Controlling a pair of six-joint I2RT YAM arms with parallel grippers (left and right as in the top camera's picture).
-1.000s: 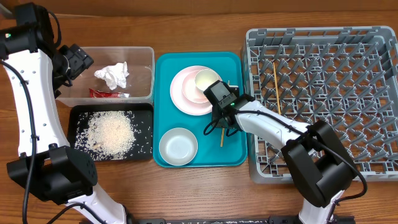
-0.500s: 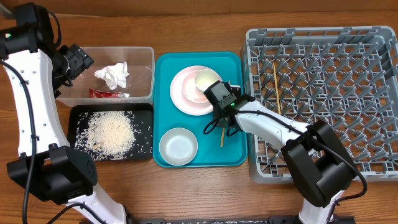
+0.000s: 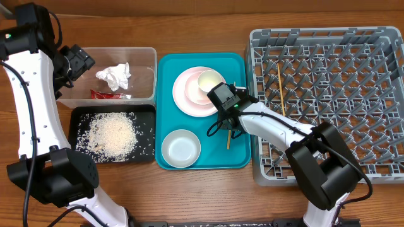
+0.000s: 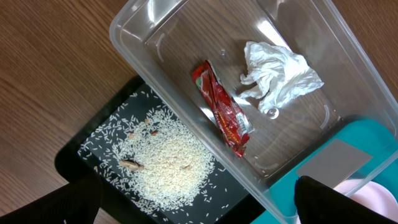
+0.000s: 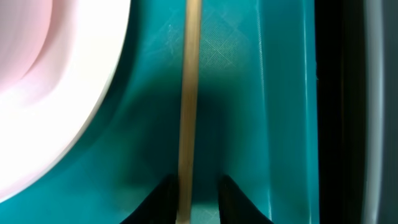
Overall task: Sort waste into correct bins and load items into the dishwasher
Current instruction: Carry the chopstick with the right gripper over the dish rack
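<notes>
Overhead: the teal tray [image 3: 165, 120] sits mid-worktop [image 3: 202, 189]. On it lie stacked pink and white plates [image 3: 189, 94] with a small white cup [image 3: 208, 81] on top, a white bowl [image 3: 180, 148] at its near left corner, and one chopstick [image 3: 228, 140] along its right edge. The right arm [image 3: 271, 126] reaches over that chopstick. Left of the teal tray stands the clear tub [image 3: 148, 63], holding the tissue [image 3: 115, 76] and the red wrapper [image 3: 108, 95]. In front of the tub, the black tray [image 3: 81, 113] carries the rice [image 3: 112, 133]. Right of the teal tray is the grey rack [image 3: 328, 34], with a second chopstick [image 3: 281, 88] lying among its pegs. The left arm [image 3: 25, 94] hangs at the tub's far side from the teal tray.

Left wrist: the jaws stand wide, their fingers [image 4: 81, 199] well apart and holding nothing, above the tub and black tray.

Right wrist: the jaws are narrow and straddle the chopstick on the teal tray. One of the fingertips [image 5: 163, 196] is touching the stick and the other is just clear of it. The pink plate's rim lies to the left.
</notes>
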